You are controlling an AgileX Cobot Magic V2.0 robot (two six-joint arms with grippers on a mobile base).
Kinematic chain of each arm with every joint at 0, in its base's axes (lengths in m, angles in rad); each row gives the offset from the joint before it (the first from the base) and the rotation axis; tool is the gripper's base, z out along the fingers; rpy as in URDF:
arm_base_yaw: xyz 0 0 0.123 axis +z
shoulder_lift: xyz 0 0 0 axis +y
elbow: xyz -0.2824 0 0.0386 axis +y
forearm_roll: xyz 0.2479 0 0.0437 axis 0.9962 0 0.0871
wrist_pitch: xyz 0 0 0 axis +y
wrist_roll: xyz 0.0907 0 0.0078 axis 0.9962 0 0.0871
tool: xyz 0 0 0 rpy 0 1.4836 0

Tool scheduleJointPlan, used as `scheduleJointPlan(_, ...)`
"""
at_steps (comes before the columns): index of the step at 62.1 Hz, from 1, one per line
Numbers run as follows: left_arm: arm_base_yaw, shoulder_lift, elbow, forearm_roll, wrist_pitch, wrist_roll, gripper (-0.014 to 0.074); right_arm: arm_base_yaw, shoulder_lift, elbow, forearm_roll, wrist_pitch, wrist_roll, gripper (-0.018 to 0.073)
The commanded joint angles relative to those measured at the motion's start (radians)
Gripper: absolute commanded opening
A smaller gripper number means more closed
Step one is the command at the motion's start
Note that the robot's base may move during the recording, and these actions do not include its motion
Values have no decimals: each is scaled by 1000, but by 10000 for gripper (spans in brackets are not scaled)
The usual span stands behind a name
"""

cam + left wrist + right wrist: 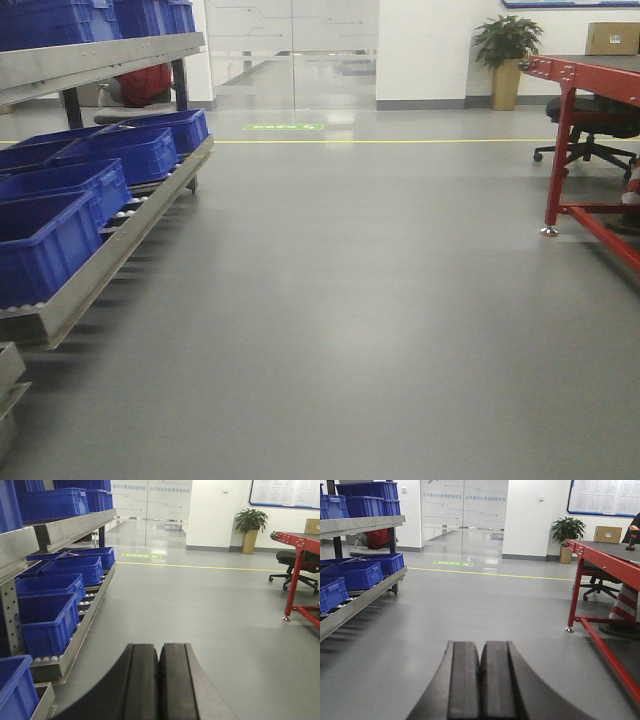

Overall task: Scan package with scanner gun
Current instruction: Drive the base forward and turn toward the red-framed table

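Blue bins on a roller rack, well left of the red table. Left gripper: pads pressed together, empty. Right gripper: pads together, empty, left of the table. Package: on the table's far end, well apart from both grippers.

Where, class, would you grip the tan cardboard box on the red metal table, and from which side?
Probably from above, across two opposite side faces: the tan cardboard box sits flat and upright on the red metal table with nothing on top. Too far off to judge more.
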Motion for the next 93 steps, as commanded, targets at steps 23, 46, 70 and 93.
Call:
scheduleJointPlan(23, 1, -3, -3, 1, -26, 0, -111, -5, -3, 0, -2, -22, -3, -169)
scheduleJointPlan(46, 1, -3, -3, 1, -26, 0, -111, -5, -3, 0, -2, -22, -3, -169)
scheduleJointPlan(70, 1, -3, -3, 1, -26, 0, -111, -5, -3, 0, -2, -22, -3, -169)
scheduleJointPlan(93, 1, -3, -3, 1, -27, 0, -111, -5, -3, 0, -2, -22, -3, -169)
